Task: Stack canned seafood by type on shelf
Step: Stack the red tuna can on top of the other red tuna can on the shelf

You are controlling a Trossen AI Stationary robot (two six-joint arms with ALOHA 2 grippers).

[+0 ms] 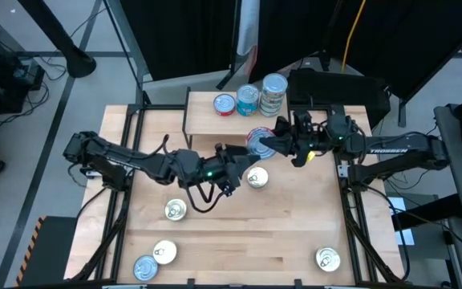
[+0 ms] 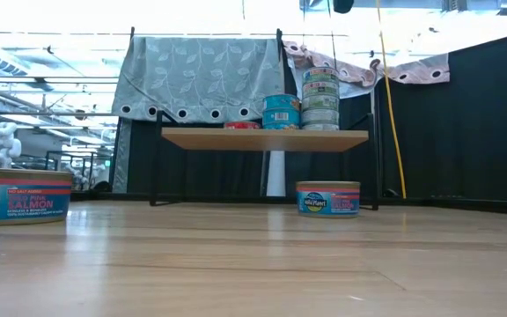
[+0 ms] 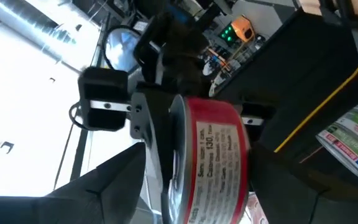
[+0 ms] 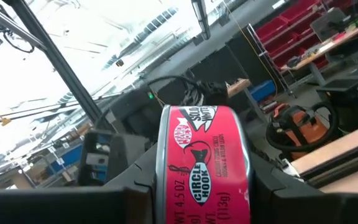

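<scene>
I have both arms meeting mid-worktop, just in front of the shelf (image 1: pixel 215 120). The right tool (image 1: pixel 273 143) pinches a red-sided tin (image 1: pixel 258 140) on its edge; in the right wrist view the red label (image 4: pixel 204 165) sits clamped between the two fingers (image 4: pixel 135 199). The left tool (image 1: pixel 235 160) sits right beside that same tin, on its other side. In the left wrist view the red tin (image 3: pixel 210 162) fills the space at my left fingers (image 3: pixel 104 180), with the right arm's wrist behind it. The left tool is partly spread, not yet pressing on the tin.

On the shelf: a red tin lying flat (image 1: pixel 224 103), a blue stack (image 1: pixel 248 99) beside it, then a taller stack with green-and-white labels (image 1: pixel 273 94). The low view shows the same three in a row, red tin (image 2: pixel 241 125), blue stack (image 2: pixel 281 112), tall stack (image 2: pixel 321 99).

Loose on the worktop (image 1: pixel 295 225): a gold-lidded tin (image 1: pixel 257 178) just under the left tool, another (image 1: pixel 175 210) further forward, a gold one (image 1: pixel 164 253) and a blue one (image 1: pixel 144 267) touching near the front left, one gold tin (image 1: pixel 327 258) at the front right. The low view shows a blue-and-red tin (image 2: pixel 327 198) under the shelf front and a salmon tin (image 2: pixel 20 195) close to the camera.
</scene>
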